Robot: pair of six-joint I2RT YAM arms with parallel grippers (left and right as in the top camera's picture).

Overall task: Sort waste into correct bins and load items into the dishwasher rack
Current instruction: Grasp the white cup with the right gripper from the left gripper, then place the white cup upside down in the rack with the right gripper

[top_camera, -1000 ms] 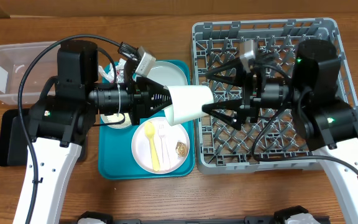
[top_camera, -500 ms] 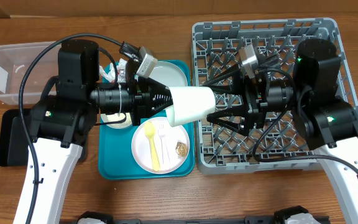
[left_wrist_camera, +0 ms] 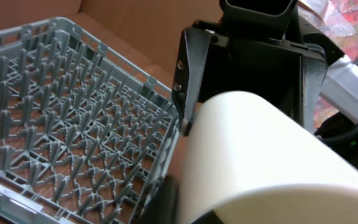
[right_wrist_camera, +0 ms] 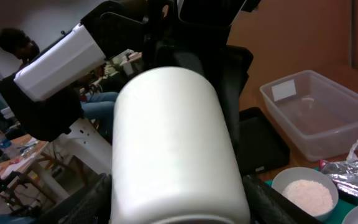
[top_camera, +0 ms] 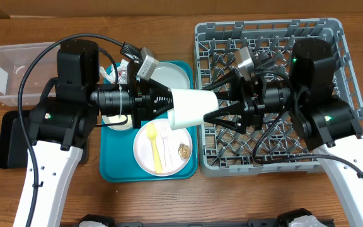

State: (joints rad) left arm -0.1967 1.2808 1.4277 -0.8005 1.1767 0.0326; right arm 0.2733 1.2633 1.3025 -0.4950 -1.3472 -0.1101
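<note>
The white cup (top_camera: pixel 192 108) hangs on its side in the air between the teal tray and the dishwasher rack (top_camera: pixel 270 38). My left gripper (top_camera: pixel 171 106) is shut on its wide rim from the left. My right gripper (top_camera: pixel 212 109) is shut on its narrow end from the right, and one of its fingers (right_wrist_camera: pixel 87 198) presses the cup (right_wrist_camera: pixel 173 143). A pinkish-white plate (top_camera: pixel 175 165) carries the yellow utensil (top_camera: pixel 153 146). The pale grey plate (top_camera: pixel 172 74) lies behind it. In the right wrist view I see a bowl of rice (right_wrist_camera: pixel 303 193) and the foil wrapper (right_wrist_camera: pixel 353 171).
The clear tub (top_camera: pixel 11 69) and the black tray (top_camera: pixel 8 142) lie at the far left. The teal tray (top_camera: pixel 115 169) sits between them and the rack. A white fork (top_camera: pixel 164 140) and a small scrap (top_camera: pixel 184 151) lie on the pinkish plate.
My right gripper moved left onto the cup and its fingers closed in on the narrow end. The left gripper and cup stayed in place.
</note>
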